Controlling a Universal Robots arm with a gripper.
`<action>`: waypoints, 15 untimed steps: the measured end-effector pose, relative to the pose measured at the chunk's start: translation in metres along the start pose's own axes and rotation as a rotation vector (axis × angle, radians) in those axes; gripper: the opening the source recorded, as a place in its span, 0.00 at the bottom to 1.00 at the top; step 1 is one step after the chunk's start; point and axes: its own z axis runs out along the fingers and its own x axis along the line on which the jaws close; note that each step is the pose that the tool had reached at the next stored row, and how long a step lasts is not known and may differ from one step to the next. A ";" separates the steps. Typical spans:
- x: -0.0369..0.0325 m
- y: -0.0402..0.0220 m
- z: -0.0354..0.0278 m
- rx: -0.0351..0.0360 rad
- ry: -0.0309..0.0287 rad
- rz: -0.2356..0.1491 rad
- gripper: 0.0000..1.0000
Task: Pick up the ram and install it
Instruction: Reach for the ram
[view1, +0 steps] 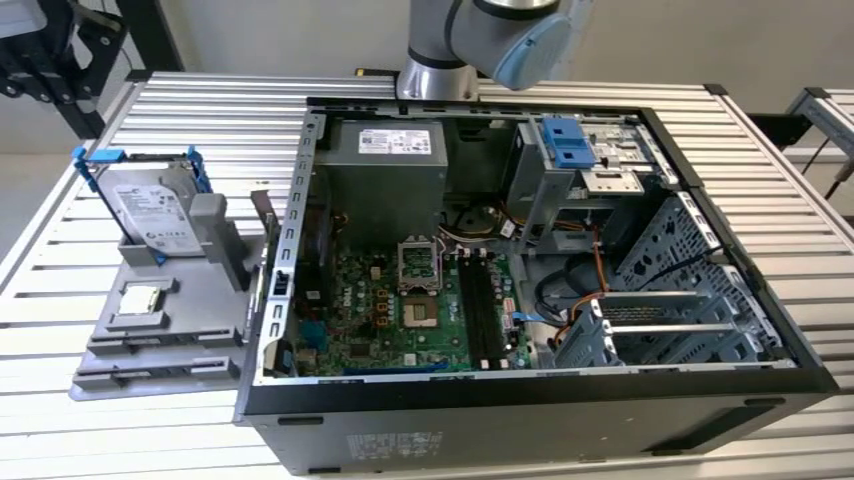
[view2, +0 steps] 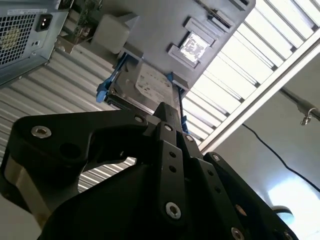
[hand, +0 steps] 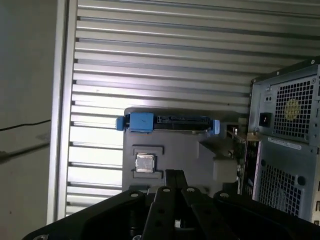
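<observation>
An expansion card looks like a thin dark board standing on edge at the grey fixture's (view1: 147, 340) side, close to the open computer case (view1: 534, 400). In the first wrist view a narrow board edge, the expansion card, shows between fixture and case. My gripper (hand: 174, 172) hangs above the fixture and the slatted table with its black fingers together and nothing between them. In the second wrist view the gripper (view2: 169, 111) points toward the hard drive. The black memory slots (view1: 483, 310) lie on the motherboard inside the case.
The fixture also carries a silver hard drive (view1: 150, 210) in a blue bracket and a square processor chip (hand: 144, 163). The arm's joint (view1: 497, 30) hangs over the case's far side. A power supply (view1: 387, 150) and drive cage (view1: 587, 160) fill the case's back.
</observation>
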 end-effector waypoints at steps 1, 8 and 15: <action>0.0001 -0.0017 -0.0001 0.0001 -0.0002 0.003 0.00; 0.0020 -0.0155 -0.0008 0.0002 -0.0006 0.010 0.00; 0.0045 -0.0303 -0.0016 0.0001 -0.0005 0.010 0.00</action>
